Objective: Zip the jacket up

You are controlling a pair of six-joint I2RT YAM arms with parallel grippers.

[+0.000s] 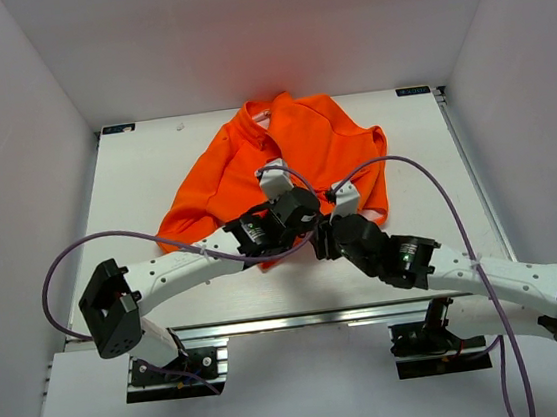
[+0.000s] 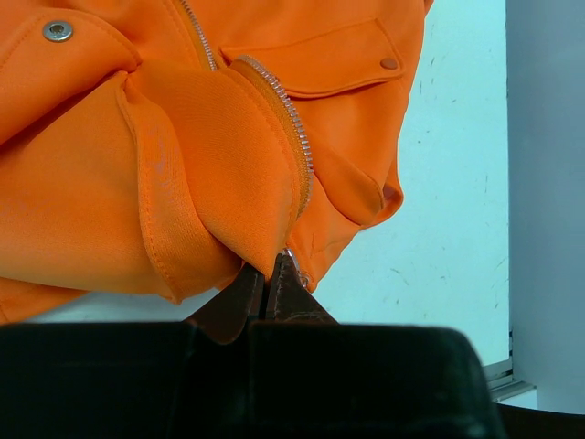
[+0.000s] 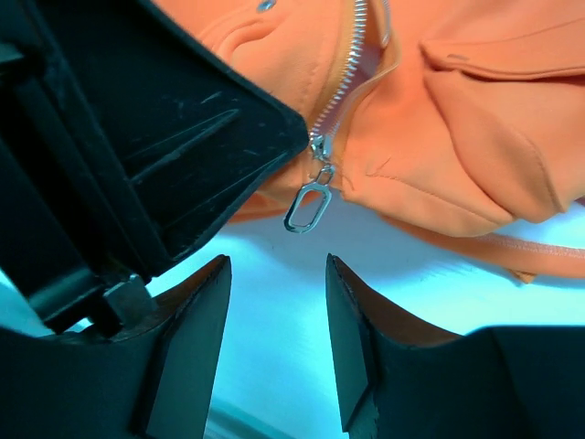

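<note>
We have the left end effector (image 2: 267,291) pinched fully closed on the bottom corner of the jacket (image 1: 303,155), right at the foot of the zipper (image 2: 294,146). We judge this grip is there to anchor the hem and hold the zipper line taut, so the zip can close without dragging the fabric along.

The right end effector (image 3: 277,270) stands about half open with nothing in it. The pull tab (image 3: 309,208) hangs just ahead of its fingertips, in line with the gap, and the left end effector's black body sits close beside it.

The jacket lies spread on the table (image 1: 144,173), with its hem at both end effectors and its collar on the far side of them. Its long axis and the zipper therefore run roughly away from the fingertips. We think any closing pull must go that way.
</note>
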